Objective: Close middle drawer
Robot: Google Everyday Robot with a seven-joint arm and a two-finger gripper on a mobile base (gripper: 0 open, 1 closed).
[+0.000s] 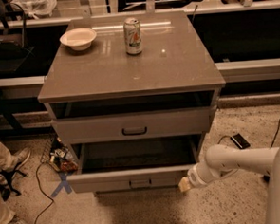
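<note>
The middle drawer (111, 180) is pulled well out of the grey cabinet (128, 72). Its plain front faces me with a small dark handle (139, 183) at the centre, and the inside looks dark and empty. My gripper (185, 185) is on the end of the white arm (238, 159), which comes in from the right. It sits low at the right front corner of the open drawer's front, touching it or nearly so. The taller uppermost drawer front (131, 126) above is pushed in. The lowest drawer is hidden under the open one.
A white bowl (78, 38) and a soda can (133, 36) stand on the cabinet top. A person's legs and shoes (7, 165) are at the left. Cables and clutter (59, 159) lie beside the cabinet's left foot, and a small dark device (239, 140) lies on the floor at the right.
</note>
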